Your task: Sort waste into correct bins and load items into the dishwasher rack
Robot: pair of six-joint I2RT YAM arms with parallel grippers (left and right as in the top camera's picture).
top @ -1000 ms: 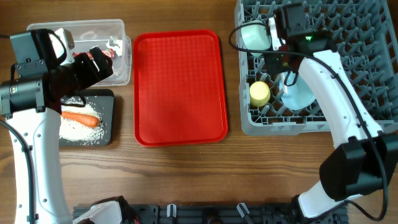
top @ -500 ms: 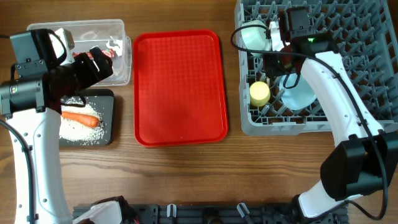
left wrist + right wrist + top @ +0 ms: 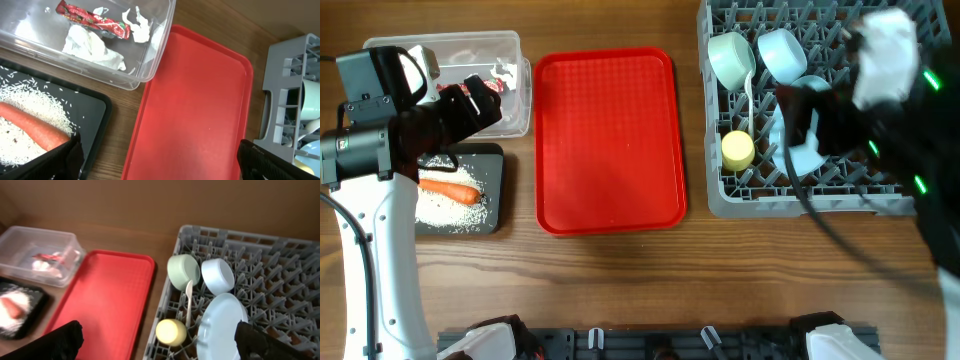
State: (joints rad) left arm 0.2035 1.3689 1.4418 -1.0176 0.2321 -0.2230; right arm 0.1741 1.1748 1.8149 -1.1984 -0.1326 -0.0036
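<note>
Wooden table (image 3: 620, 280): white spoon (image 3: 189, 300) in rack (image 3: 290, 265), beside yellow cup (image 3: 170, 331).

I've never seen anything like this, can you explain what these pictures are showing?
Two robot arms work at a wooden table. One picture looks down from above; the other two come from cameras on each wrist. The left tool and right tool both stand open, holding nothing. A clear tub holds tissue and a wrapper; a black tray holds a carrot and rice. Beside a red tray, the grey rack holds two bowls, a plate, a yellow cup and a spoon.
</note>
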